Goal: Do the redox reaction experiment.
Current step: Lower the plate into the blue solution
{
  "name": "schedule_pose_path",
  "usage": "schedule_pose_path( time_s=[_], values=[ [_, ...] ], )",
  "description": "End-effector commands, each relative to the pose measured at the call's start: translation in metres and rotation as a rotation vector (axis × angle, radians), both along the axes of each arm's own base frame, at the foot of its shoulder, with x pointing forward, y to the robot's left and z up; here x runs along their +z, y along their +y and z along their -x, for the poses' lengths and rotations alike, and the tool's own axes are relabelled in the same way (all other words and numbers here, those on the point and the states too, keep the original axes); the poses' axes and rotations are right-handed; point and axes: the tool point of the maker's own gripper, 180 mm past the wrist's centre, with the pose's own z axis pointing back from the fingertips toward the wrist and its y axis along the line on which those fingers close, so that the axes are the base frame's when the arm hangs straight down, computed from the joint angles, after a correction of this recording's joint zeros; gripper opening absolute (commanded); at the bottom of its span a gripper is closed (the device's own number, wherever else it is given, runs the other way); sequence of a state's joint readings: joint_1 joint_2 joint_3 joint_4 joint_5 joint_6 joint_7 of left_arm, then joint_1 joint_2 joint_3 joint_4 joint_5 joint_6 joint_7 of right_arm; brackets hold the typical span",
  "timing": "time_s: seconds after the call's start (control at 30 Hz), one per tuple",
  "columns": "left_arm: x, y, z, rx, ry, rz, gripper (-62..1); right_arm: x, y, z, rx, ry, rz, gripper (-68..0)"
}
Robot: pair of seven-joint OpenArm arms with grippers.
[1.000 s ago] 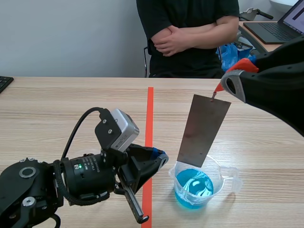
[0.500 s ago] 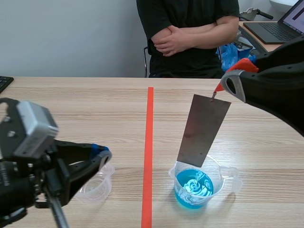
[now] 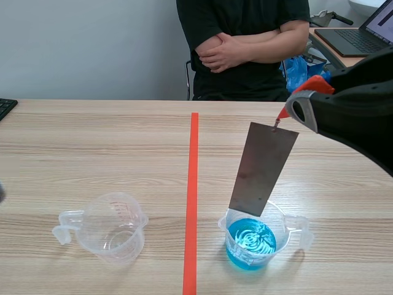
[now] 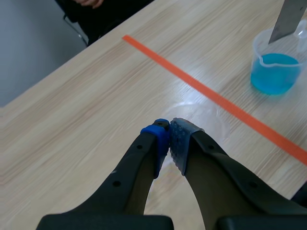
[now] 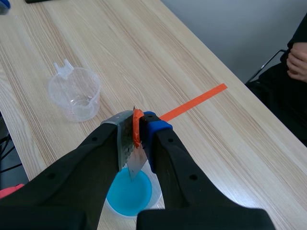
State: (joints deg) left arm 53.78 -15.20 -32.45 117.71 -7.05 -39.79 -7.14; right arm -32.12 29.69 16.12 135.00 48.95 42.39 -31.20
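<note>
Light wooden table (image 3: 92,147) with an orange-red tape line down its middle, person (image 3: 245,43) in a black top across it with arms folded, open laptop (image 3: 359,34) on a desk behind, blue bag (image 3: 299,66) beside the person, black keyboard (image 3: 5,108) corner at the table's left edge.

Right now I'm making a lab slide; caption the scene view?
Right gripper holds a tilted metal plate, lower end at a measuring cup of blue liquid; another clear cup stands apart.
</note>
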Motion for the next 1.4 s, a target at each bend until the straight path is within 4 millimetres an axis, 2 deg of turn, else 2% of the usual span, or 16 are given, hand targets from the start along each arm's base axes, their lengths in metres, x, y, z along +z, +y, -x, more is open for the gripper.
schedule_pose_path(
  time_s=[0.0,0.1,0.27,1.03,1.27,1.37],
  values=[
    [0.007,0.006,0.001,0.039,-0.014,0.037,-56.4,0.005,0.001,0.001,0.009,-0.013,-0.01,-66.0],
    [0.018,0.023,-0.001,0.096,-0.042,0.036,-56.4,0.005,0.001,0.001,0.009,-0.013,-0.01,-66.0],
    [0.029,0.032,-0.004,0.123,-0.077,0.051,-56.4,0.005,0.001,0.001,0.009,-0.013,-0.01,-66.0],
    [0.033,0.032,-0.008,0.125,-0.096,0.061,-56.4,-0.004,-0.003,0.001,-0.002,0.004,0.036,-66.0],
    [0.033,0.032,-0.008,0.125,-0.096,0.061,-56.4,-0.004,0.002,0.004,0.016,0.009,0.016,-66.0],
    [0.033,0.032,-0.008,0.125,-0.096,0.061,-56.4,-0.013,0.001,0.002,0.01,0.038,0.013,-66.0]
  ],
)
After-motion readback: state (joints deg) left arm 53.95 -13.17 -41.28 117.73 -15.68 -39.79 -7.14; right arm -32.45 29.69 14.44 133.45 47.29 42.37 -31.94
